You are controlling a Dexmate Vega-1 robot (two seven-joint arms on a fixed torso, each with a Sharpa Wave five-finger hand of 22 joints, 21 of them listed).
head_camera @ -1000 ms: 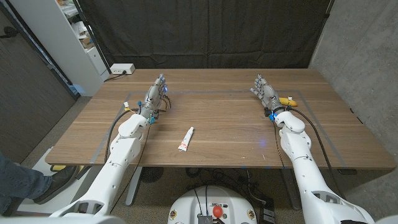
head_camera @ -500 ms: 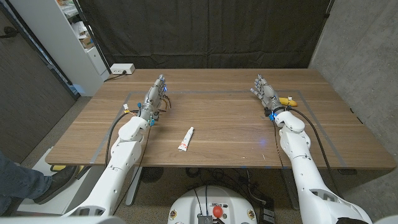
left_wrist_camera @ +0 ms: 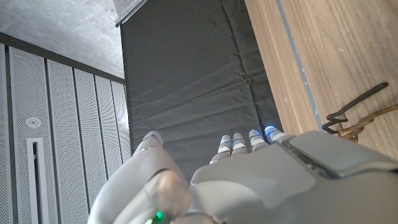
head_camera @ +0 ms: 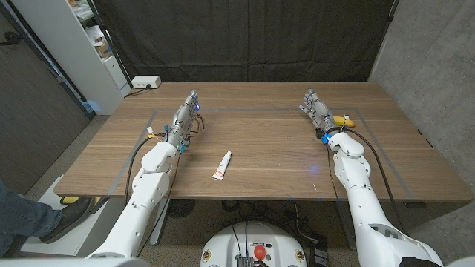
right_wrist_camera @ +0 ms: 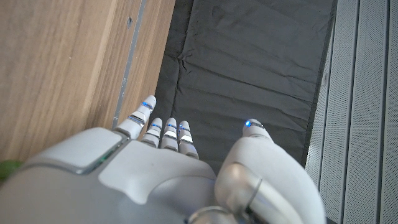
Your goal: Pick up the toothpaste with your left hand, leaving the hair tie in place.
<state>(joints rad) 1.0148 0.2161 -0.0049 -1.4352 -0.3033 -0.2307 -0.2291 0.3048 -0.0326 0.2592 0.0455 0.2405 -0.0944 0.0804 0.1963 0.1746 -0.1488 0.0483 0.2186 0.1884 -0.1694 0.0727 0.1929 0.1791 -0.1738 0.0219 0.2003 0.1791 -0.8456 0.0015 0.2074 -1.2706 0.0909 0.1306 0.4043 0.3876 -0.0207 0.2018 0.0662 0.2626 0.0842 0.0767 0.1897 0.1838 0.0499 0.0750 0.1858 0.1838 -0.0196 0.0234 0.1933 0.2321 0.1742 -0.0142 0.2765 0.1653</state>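
Note:
A white toothpaste tube (head_camera: 223, 166) with a red cap end lies near the table's front edge, around the middle. My left hand (head_camera: 185, 111) stands at the far left of the table with its fingers stretched out and nothing in it, well back and left of the tube. Right beside it lies a thin dark hair tie (head_camera: 197, 127), which the left wrist view shows as bent dark and brown strands on the wood. My right hand (head_camera: 315, 107) is at the far right, fingers extended and holding nothing.
A small yellow object (head_camera: 342, 119) lies just beside my right hand. A taped rectangle (head_camera: 252, 111) marks the wooden table (head_camera: 282, 159). A white power strip (head_camera: 145, 82) sits at the back left corner, with a shelf (head_camera: 96, 44) and a person's leg (head_camera: 22, 211) off the table's left.
My left arm has shifted slightly to the right, while its hand stays about where it was. The toothpaste, hair tie and right arm have not moved.

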